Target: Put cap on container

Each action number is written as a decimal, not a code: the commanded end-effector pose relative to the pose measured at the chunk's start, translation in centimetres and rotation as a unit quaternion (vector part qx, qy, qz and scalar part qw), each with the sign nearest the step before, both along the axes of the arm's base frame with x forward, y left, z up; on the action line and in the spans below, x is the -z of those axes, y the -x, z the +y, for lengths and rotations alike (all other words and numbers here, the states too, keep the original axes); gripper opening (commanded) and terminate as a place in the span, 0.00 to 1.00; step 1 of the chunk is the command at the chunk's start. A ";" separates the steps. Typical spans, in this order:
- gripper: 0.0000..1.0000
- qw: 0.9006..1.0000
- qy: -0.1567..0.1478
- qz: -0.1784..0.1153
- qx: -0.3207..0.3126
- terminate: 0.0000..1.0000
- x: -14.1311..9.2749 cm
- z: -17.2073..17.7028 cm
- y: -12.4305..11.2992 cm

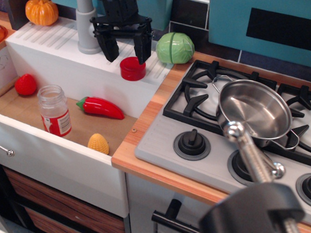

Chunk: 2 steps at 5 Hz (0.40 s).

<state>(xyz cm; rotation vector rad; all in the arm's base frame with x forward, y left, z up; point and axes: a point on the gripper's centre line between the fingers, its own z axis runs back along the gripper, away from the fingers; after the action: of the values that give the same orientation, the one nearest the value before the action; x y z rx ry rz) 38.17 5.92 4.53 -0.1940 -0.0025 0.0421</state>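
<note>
The cap is a small red disc resting on the white ledge at the back right of the sink. My gripper hangs just above and behind it, black fingers spread open and empty, straddling the cap's width without touching it. The container is a clear jar with a red-and-white label, standing upright and uncapped on the brown sink floor at the left, well away from the gripper.
In the sink lie a red strawberry-like toy, a red pepper and a yellow corn piece. A grey faucet post stands left of the gripper. A green cabbage sits right. A steel pot stands on the stove.
</note>
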 end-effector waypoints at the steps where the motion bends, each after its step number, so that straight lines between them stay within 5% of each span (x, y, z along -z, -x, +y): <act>1: 1.00 1.000 0.000 0.000 0.000 0.00 0.0 0.0 0.0; 2: 1.00 1.000 -0.010 -0.016 -0.007 0.00 0.6 0.6 -0.8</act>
<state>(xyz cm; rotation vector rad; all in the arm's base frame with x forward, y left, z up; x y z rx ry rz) 38.39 6.12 2.04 -0.1866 0.0080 0.0592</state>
